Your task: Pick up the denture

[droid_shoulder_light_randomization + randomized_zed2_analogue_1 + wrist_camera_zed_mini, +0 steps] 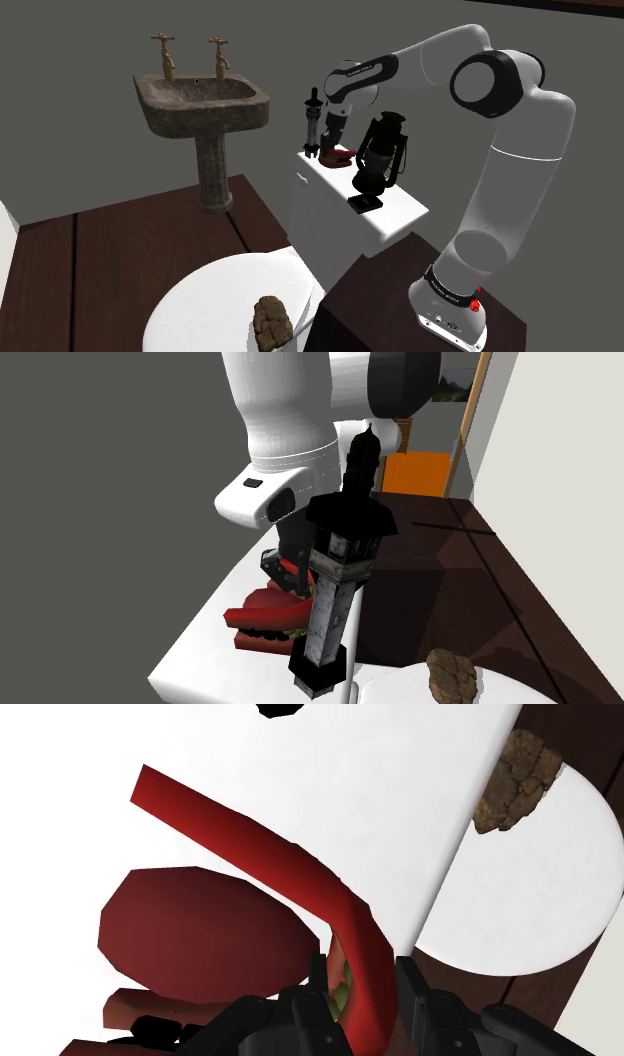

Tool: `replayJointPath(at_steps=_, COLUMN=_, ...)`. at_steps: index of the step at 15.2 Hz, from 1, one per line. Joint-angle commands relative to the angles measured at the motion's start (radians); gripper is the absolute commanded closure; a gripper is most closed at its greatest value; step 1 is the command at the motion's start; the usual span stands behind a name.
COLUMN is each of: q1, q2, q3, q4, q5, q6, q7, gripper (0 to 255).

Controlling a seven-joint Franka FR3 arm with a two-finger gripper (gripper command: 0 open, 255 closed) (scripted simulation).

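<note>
From the shoulder view's left: a stone sink point(200, 100) stands well apart, then a little black tower point(313, 120), then the gripper point(331, 138) down on the red denture point(338, 155), which lies on the white toilet tank point(345, 215), then a black lantern point(381, 150). The fingers point(425, 1004) are almost shut and pinch the denture's thin red rim. That rim is narrow and curved, so it could slip or twist when lifted. The tower and lantern stand close and could get knocked over. How deep the grip goes is hard to see.
</note>
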Motion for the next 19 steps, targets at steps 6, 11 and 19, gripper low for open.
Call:
replayJointPath(at_steps=6, q1=0.0, q2=-0.021, q3=-0.003, q4=0.026, q5=-0.009, q6=-0.047, q7=0.01, gripper=255)
replayJointPath(at_steps=11, q1=0.0, q2=-0.045, q3=-0.005, q4=0.063, q5=-0.018, q6=-0.107, q7=0.022, gripper=255)
replayJointPath(at_steps=19, q1=0.0, q2=-0.068, q3=-0.006, q4=0.116, q5=-0.026, q6=-0.182, q7=0.035, gripper=255)
